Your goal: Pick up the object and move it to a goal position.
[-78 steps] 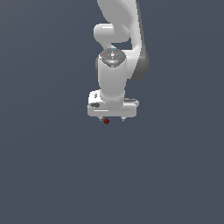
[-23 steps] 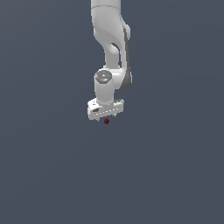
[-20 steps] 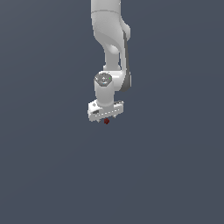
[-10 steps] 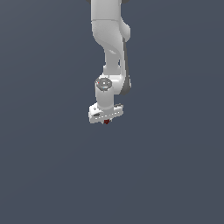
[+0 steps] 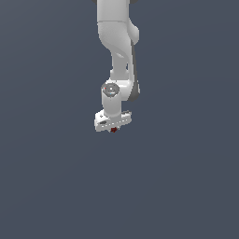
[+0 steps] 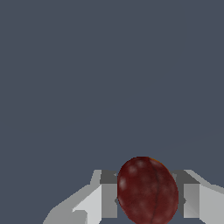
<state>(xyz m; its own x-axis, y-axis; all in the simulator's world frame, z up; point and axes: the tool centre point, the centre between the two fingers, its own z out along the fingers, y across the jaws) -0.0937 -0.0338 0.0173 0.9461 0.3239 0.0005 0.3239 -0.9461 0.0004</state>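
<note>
where the wrist view looks past the fingers [image 6: 109,194], a dark red rounded object [image 6: 147,190] sits btwn them, both pads touching its sides, so the gripper [image 5: 113,130] is clamped on it. further off, ext view: white arm [image 5: 116,51] hangs vertical w/ object [image 5: 113,130] just under the hand, plain grey bg all round.

No text, label, brand, number or sign can be read in either view.
</note>
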